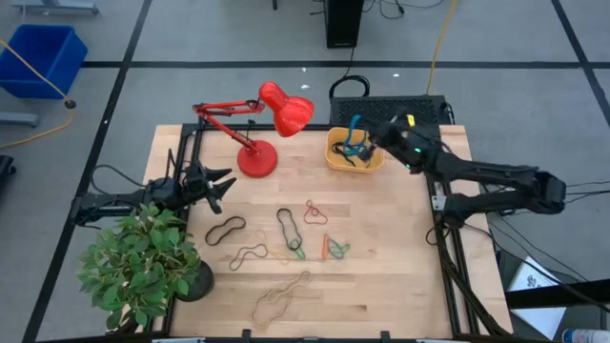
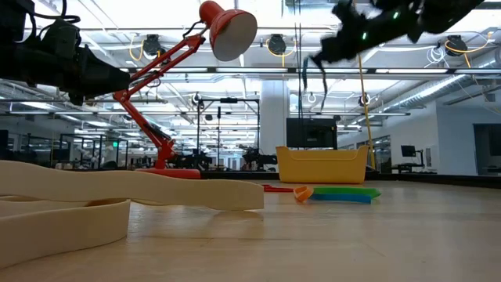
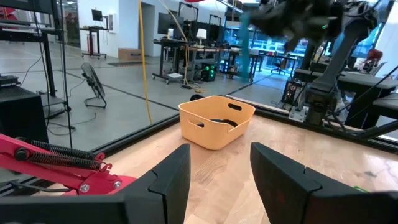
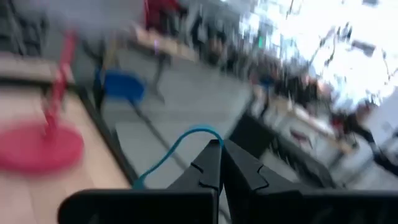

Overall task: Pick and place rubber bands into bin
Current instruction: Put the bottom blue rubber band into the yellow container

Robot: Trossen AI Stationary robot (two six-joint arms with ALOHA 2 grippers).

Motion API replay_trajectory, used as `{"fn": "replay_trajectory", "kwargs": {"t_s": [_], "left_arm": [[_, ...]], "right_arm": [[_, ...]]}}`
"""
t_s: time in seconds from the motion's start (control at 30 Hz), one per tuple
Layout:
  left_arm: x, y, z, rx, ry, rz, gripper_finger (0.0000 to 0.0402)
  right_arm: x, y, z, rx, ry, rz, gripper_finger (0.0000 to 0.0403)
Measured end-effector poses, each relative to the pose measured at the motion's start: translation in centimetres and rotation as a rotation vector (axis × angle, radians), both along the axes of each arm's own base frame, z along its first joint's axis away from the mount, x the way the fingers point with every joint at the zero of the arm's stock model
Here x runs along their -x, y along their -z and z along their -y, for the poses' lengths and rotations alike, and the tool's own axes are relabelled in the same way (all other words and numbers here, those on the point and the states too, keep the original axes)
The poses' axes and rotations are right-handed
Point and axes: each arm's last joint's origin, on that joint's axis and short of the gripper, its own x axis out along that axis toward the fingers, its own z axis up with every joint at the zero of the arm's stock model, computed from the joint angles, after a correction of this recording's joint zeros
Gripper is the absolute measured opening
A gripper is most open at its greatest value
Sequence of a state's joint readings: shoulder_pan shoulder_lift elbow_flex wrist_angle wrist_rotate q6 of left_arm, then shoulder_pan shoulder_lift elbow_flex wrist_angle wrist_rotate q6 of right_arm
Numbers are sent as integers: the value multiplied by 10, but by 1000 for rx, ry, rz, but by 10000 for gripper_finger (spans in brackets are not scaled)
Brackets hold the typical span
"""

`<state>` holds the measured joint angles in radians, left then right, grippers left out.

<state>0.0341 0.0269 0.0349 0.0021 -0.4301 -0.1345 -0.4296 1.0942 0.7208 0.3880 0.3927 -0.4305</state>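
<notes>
**Blue band over the bin**

We saw the right gripper (image 1: pixel 374 136) above the orange-yellow bin (image 1: pixel 335 157), at the table's 1 o'clock, fingers pinched tight on a blue rubber band (image 4: pixel 177 146) dangling below. Other rubber bands (image 1: pixel 286 243) lay mid-table. The left gripper (image 3: pixel 217 174) waited at 9 o'clock, fingers parted, holding nothing.

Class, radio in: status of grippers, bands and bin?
Right gripper shut on blue band above bin. Left gripper open, idle by lamp. Path clear.
</notes>
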Motion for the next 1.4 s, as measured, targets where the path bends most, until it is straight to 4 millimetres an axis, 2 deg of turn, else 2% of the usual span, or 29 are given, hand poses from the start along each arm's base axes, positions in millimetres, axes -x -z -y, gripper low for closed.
{"fn": "replay_trajectory", "kwargs": {"t_s": [0.17, 0.3, 0.77, 1.0, 1.17, 1.4], "left_arm": [[0, 0, 0, 0, 0, 0, 173], [0, 0, 0, 0, 0, -1, 173], [0, 0, 0, 0, 0, -4, 173], [0, 0, 0, 0, 0, -4, 173], [0, 0, 0, 0, 0, -5, 173], [0, 0, 0, 0, 1, -6, 173]], "right_arm": [[-5, 32, 27, -81, 88, -151, 0], [-10, 52, 37, -143, 113, -217, 0], [-14, 111, 40, -342, 125, -539, 2], [-15, 113, 40, -349, 125, -547, 24], [-16, 108, 40, -350, 135, -482, 38], [-14, 98, 38, -331, 129, -445, 112]]}}
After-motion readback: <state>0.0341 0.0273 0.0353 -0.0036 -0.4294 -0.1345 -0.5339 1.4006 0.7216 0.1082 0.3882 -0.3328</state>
